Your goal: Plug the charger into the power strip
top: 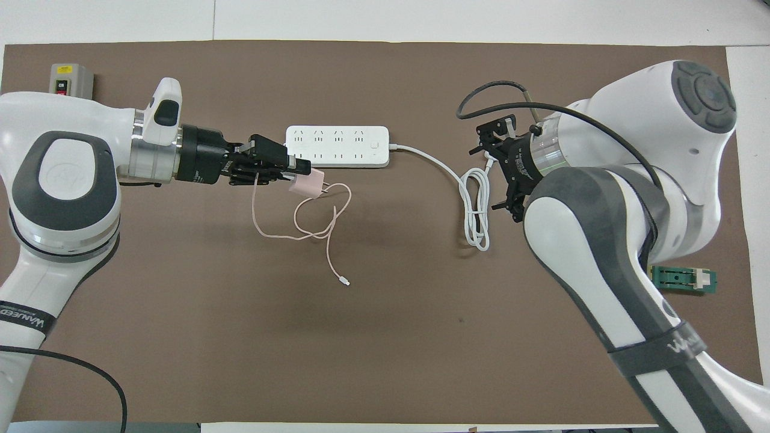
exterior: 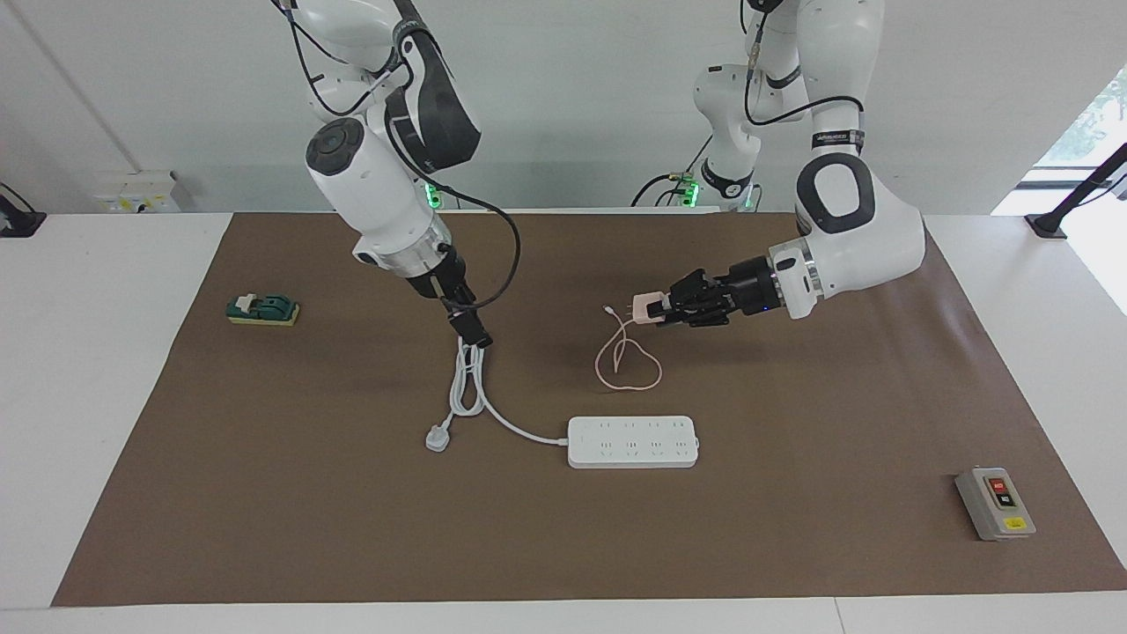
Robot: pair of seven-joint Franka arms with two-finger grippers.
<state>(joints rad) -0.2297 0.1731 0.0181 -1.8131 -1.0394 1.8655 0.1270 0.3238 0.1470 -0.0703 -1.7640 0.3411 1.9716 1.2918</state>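
Note:
My left gripper [exterior: 650, 309] is shut on the pale pink charger [exterior: 644, 306] and holds it in the air over the brown mat, close to the power strip [exterior: 632, 442]. The prongs point away from the gripper. The thin pink cable [exterior: 625, 365] hangs down and lies looped on the mat. In the overhead view the left gripper [top: 299, 175] and the charger [top: 307, 183] sit just by the power strip's [top: 337, 146] long edge. My right gripper [exterior: 474, 333] hangs over the strip's coiled white cord [exterior: 468, 387]; it also shows in the overhead view [top: 494, 161].
The cord's white three-pin plug [exterior: 438, 438] lies on the mat beside the coil. A grey box with red and black buttons [exterior: 995, 504] sits toward the left arm's end. A green block [exterior: 262, 309] lies toward the right arm's end.

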